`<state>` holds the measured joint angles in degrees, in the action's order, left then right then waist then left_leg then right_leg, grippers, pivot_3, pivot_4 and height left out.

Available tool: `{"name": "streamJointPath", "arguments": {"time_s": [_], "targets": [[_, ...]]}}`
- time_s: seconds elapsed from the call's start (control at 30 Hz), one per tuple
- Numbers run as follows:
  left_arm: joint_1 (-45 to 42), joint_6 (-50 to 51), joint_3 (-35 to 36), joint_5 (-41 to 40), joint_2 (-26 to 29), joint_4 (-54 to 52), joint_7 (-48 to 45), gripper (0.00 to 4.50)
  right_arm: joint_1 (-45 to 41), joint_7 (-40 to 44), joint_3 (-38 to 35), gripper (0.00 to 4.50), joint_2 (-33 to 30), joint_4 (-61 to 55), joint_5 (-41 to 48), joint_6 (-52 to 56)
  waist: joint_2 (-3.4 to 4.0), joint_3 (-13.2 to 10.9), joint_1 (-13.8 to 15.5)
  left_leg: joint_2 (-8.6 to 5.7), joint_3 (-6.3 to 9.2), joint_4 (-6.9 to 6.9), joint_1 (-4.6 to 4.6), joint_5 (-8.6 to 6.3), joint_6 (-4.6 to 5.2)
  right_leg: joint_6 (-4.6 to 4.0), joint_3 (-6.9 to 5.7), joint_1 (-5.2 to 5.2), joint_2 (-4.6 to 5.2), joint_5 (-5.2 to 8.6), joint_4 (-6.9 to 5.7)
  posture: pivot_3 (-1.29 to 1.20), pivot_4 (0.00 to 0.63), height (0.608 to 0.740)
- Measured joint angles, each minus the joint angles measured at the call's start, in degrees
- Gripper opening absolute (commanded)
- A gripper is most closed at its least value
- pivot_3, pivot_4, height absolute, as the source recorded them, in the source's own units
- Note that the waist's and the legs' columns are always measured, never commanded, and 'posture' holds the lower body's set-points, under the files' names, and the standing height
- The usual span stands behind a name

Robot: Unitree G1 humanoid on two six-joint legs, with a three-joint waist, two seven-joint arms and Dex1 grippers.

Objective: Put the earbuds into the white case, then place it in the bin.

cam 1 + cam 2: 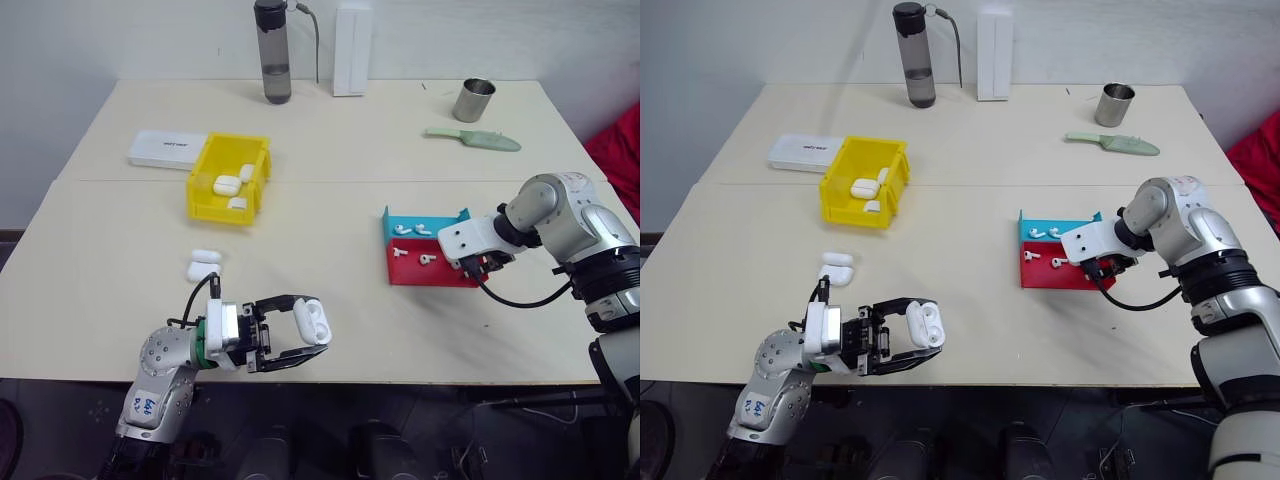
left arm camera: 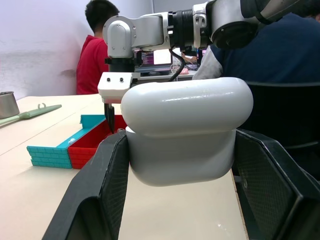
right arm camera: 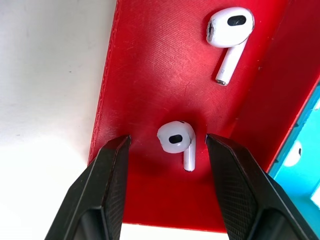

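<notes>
My left gripper (image 1: pixel 316 326) hovers over the table's near edge, shut on a glossy white case (image 1: pixel 309 320) whose lid stands open. From the left wrist view, that case (image 2: pixel 182 135) sits between both black fingers (image 2: pixel 97 195). My right gripper (image 3: pixel 167 140) points down into the red half of the tray (image 1: pixel 425 273), open. One earbud (image 3: pixel 176 140) lies between its fingers, touching neither. A second earbud (image 3: pixel 227 30) lies farther along the red floor. Two more earbuds (image 1: pixel 411 229) rest in the blue half. The yellow bin (image 1: pixel 205 190) stands at the left with cases (image 1: pixel 227 184) inside.
Two loose white cases (image 1: pixel 203 263) lie in front of the bin, and a flat white box (image 1: pixel 165 148) lies to its left. At the far edge are a dark bottle (image 1: pixel 272 50), an upright white box (image 1: pixel 352 48), a metal cup (image 1: pixel 474 100) and a green utensil (image 1: pixel 475 140). A person in red (image 2: pixel 95 50) sits beyond the table.
</notes>
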<state>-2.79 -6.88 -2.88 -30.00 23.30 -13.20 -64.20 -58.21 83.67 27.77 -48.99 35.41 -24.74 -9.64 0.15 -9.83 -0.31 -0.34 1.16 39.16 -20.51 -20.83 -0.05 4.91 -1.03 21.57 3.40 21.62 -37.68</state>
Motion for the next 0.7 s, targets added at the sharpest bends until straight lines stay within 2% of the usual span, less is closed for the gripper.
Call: {"name": "streamJointPath", "arguments": {"time_s": [0.03, 0.1, 0.17, 0.7], "targets": [[0.00, 0.00, 0.00, 0.00, 0.01, 0.00, 0.04, 2.81, -0.05, 0.00, -0.01, 2.36, 0.04, 0.22, 0.00, -0.16, 0.00, 0.00, -0.01, 0.00, 0.00, 0.00, 0.00, 0.00, 0.00, 0.00, 0.00, 0.00, 0.00, 0.00, 0.00, 0.00, 0.150, 0.740], [0.00, 0.00, 0.00, 0.00, 0.03, -0.01, 0.18, 2.81, -0.18, 0.03, -0.09, 2.01, 0.18, 0.67, 0.00, -0.31, 0.00, 0.00, -0.01, 0.00, 0.00, 0.01, 0.01, 0.00, 0.00, 0.00, 0.00, -0.01, 0.00, 0.00, 0.00, 0.00, 0.150, 0.740], [0.00, 0.00, 0.00, 0.00, 0.08, -0.06, 0.27, 2.81, -0.19, 0.21, -0.09, 1.46, 0.28, 0.88, 0.00, -0.40, 0.00, 0.00, -0.01, 0.00, 0.00, 0.01, 0.01, 0.00, 0.00, 0.00, 0.00, -0.02, 0.00, 0.00, 0.00, 0.00, 0.150, 0.740], [0.21, 0.00, 0.00, 0.00, 0.34, -1.04, 0.29, 2.81, -0.18, 2.05, -0.75, 1.46, 1.16, 0.71, 1.15, 1.33, 0.00, 0.00, -0.04, 0.00, 0.00, 0.01, 0.01, 0.01, -0.01, 0.00, 0.00, -0.02, 0.00, 0.00, -0.01, 0.00, 0.150, 0.740]]}}
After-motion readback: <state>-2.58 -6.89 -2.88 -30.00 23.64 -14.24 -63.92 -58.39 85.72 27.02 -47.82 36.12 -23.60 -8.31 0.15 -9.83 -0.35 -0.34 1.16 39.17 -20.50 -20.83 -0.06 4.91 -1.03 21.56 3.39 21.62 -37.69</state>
